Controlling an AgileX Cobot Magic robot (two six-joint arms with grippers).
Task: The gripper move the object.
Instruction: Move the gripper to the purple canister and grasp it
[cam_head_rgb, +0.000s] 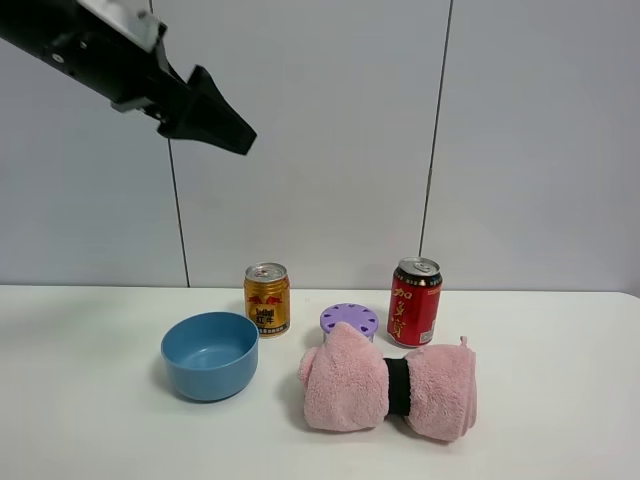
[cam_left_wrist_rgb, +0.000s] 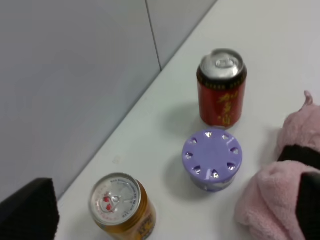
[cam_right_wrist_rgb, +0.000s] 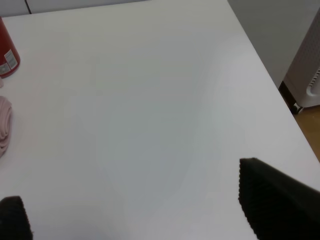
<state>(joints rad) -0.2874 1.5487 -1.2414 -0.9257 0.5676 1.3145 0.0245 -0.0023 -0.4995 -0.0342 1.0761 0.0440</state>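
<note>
1. Showed the left gripper (cam_head_rgb: 232, 133), a black claw, raised high above the white table (cam_head_rgb: 90, 430), tilted downward and holding nothing.
2. In its wrist view, caught one black finger (cam_left_wrist_rgb: 27, 212) at each side edge, far from the middle. Read as jaws spread apart.
3. Found the object (cam_head_rgb: 349, 320), a squat tub with a lilac lid pierced by a ring of petal-shaped holes. Stood upright on the table, well below the left gripper and off to its right. Contents hidden under the lid.
4. Flanked by two upright drink cans: a gold can (cam_head_rgb: 267, 298) on the side nearer the left gripper, a red can (cam_head_rgb: 415, 300) on the farther side. Tops shut, pull tabs flat.
5. Found a blue bowl (cam_head_rgb: 210, 355) almost straight below the left gripper, just beside the gold can, mouth up, showing only its plain blue inside.
6. Found a rolled pink towel (cam_head_rgb: 390, 392) with a black band just beside the object; contact unclear.
7. Showed the right gripper (cam_right_wrist_rgb: 130, 187) well above the table, black fingers (cam_right_wrist_rgb: 275, 205) set wide apart and gripping nothing, with the red can and towel edge well away from it.
</note>
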